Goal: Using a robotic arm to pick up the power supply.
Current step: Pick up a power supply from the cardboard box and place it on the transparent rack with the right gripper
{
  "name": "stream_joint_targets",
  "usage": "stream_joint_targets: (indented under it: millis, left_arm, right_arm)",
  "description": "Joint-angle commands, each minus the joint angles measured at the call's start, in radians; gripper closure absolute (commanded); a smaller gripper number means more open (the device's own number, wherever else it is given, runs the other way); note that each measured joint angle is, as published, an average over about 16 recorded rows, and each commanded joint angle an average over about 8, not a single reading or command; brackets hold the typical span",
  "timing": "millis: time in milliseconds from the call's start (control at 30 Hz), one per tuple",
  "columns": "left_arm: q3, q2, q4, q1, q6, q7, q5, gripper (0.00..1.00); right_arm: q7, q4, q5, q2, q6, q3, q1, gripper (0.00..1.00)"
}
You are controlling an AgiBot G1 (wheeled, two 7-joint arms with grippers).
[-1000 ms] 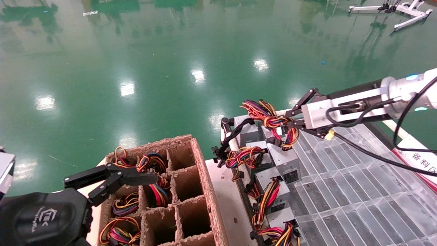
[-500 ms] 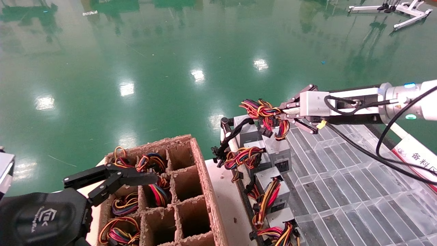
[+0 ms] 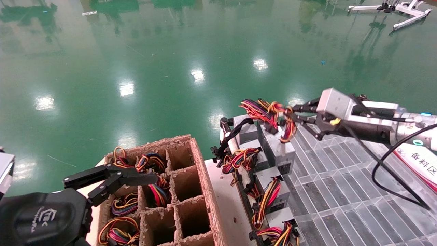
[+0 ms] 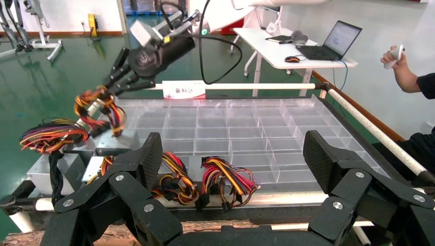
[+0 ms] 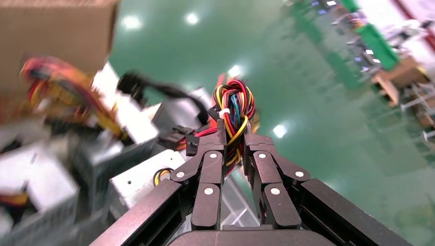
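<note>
Right gripper [image 3: 290, 116] clamped on the wire loop [image 5: 235, 110] of the supply [image 3: 278, 150]; wrist view shows the bundle pinched between both fingers [image 5: 211, 169], loop sticking out past the tips. Box hangs below and ahead of the jaws, tilted, vent end toward the robot. Can't tell if its low edge touches the tray [image 3: 341, 191] or is clear. Other supplies [image 3: 269, 191] sit in a row just beside it, along the tray edge.

Handling, my read: metal box, likely heavy for its size, stiff. Wires are soft and springy, so held by the loop the box will probably swing and twist under the jaws. Bundle is zip-tied, so it should hold together, but strands could slide in the pinch. Box body would be the firmer grab, though it looks wide for these jaws and smooth-sided. Neighbour wires could snag.

Looks: small grey box, dark vent with label on one end, red, yellow, orange and black wires looped off the top.

Left gripper [image 3: 112, 179] parked over the carton [image 3: 205, 177], fingers spread wide, holding nothing.
</note>
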Motion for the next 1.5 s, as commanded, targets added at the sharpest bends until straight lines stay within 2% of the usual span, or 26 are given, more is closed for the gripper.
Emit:
stream_joint_targets:
  millis: [33, 400, 1100, 1133, 1367, 1400, 1500]
  left_arm:
    - [0.000, 0.000, 0.000, 0.000, 0.000, 0.000, 0.000, 0.00]
    - [0.000, 0.000, 0.000, 0.000, 0.000, 0.000, 0.000, 0.00]
    - [0.001, 0.000, 0.000, 0.000, 0.000, 0.000, -0.001, 0.00]
    - [0.001, 0.000, 0.000, 0.000, 0.000, 0.000, -0.001, 0.00]
    - [0.001, 0.000, 0.000, 0.000, -0.001, 0.001, -0.001, 0.00]
    - [0.001, 0.000, 0.000, 0.000, -0.001, 0.001, -0.001, 0.00]
    - [0.001, 0.000, 0.000, 0.000, -0.001, 0.001, -0.001, 0.00]
  right_arm:
    - [0.014, -0.002, 0.034, 0.009, 0.002, 0.024, -0.021, 1.00]
    - [0.045, 0.019, 0.091, 0.034, 0.044, 0.065, -0.101, 1.00]
    - [0.158, 0.041, 0.094, 0.064, 0.047, 0.068, -0.148, 0.98]
    - [0.162, 0.042, 0.094, 0.064, 0.050, 0.068, -0.150, 0.91]
    - [0.188, 0.044, 0.098, 0.061, 0.063, 0.070, -0.159, 0.06]
    - [0.190, 0.044, 0.099, 0.061, 0.063, 0.071, -0.159, 0.01]
    - [0.192, 0.044, 0.100, 0.060, 0.063, 0.072, -0.160, 0.00]
